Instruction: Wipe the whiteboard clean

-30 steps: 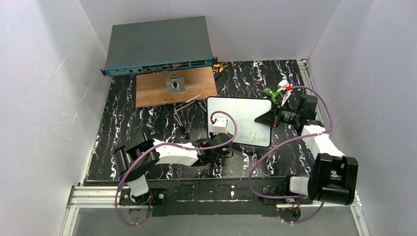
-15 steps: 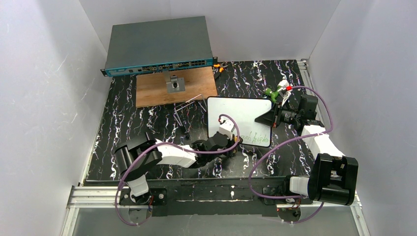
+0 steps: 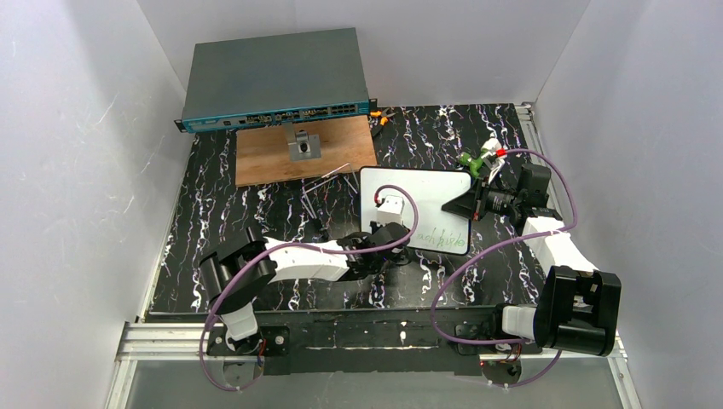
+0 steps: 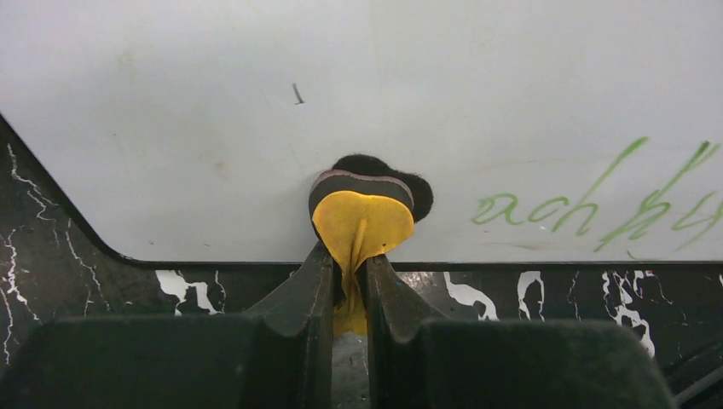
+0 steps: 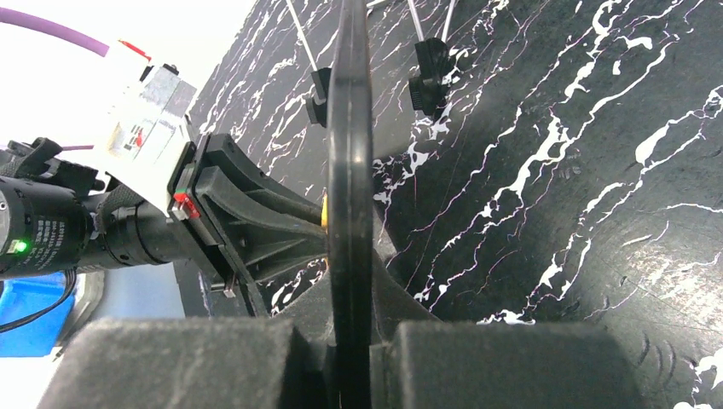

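White with a thin black rim, the small rectangular whiteboard [image 3: 424, 189] is at the middle of the black marbled tabletop [image 3: 247, 213], its right edge clamped in the right gripper [image 5: 349, 328]. The left gripper [image 4: 348, 277] pinches a yellow-and-black eraser pad [image 4: 362, 217] against the board's near edge. Wiping looks under way. Next, the pad must sweep across the green handwriting [image 4: 597, 200] beside it.

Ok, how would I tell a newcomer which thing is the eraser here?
On the black marbled table, find the whiteboard, right of centre. At its near edge the left gripper is shut on the eraser, a small yellow pad with a black fuzzy face pressed to the board. It is the only yellow thing there, just left of the green writing.
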`<act>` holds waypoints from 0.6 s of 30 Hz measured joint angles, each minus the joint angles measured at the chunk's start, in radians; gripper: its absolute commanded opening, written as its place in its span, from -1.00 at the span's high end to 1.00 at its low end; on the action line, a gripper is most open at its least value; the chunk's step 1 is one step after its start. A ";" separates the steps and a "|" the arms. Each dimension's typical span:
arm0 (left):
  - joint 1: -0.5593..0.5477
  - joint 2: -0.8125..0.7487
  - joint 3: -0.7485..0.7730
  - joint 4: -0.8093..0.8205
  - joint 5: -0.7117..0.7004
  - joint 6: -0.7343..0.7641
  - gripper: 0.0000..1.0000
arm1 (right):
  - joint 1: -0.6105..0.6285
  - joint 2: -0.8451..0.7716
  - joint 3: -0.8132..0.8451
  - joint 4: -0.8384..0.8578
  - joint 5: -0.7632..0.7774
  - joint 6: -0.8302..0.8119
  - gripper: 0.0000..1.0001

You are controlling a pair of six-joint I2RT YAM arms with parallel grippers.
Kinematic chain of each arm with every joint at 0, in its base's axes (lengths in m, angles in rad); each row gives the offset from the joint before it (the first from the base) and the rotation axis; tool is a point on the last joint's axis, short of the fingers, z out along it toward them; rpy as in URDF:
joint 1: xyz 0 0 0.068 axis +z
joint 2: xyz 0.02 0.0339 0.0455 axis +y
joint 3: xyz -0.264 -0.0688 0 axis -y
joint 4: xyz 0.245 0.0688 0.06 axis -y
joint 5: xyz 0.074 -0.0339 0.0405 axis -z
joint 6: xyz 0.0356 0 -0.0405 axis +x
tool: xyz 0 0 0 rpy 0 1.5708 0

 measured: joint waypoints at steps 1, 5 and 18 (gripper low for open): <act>0.006 -0.001 -0.002 -0.011 -0.008 -0.007 1.00 | 0.000 0.000 0.000 0.000 0.001 0.000 0.97; 0.017 -0.010 -0.031 0.042 0.029 0.027 1.00 | 0.000 0.000 0.000 0.000 0.003 0.000 0.97; 0.037 0.018 0.001 0.186 0.393 0.269 1.00 | -0.005 0.000 0.001 -0.002 0.001 0.003 0.97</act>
